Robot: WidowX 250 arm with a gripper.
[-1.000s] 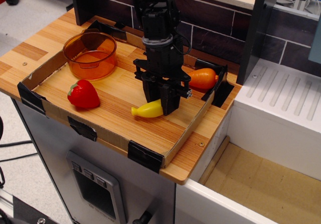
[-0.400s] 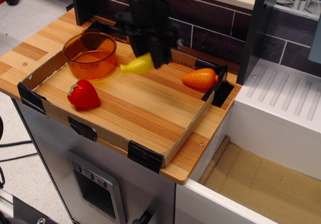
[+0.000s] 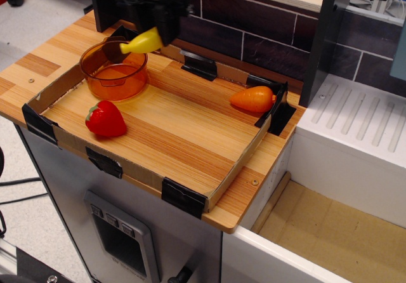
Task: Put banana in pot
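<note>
The yellow banana (image 3: 142, 42) hangs in the air, held at its right end by my black gripper (image 3: 160, 34), which is shut on it. It is over the right rim of the amber-orange pot (image 3: 114, 68), which stands at the back left of the wooden tray. The banana's tapered tip points left, towards the pot's middle. The upper part of the gripper is blurred against the dark wall.
A red strawberry (image 3: 105, 118) lies in front of the pot. An orange carrot (image 3: 253, 98) lies at the tray's back right corner. The tray (image 3: 190, 143) has low cardboard walls with black taped corners. A white appliance (image 3: 355, 150) stands to the right.
The gripper has lifted the banana off the tray floor and carried it up and to the left, from the tray's middle to above the pot's right rim.
</note>
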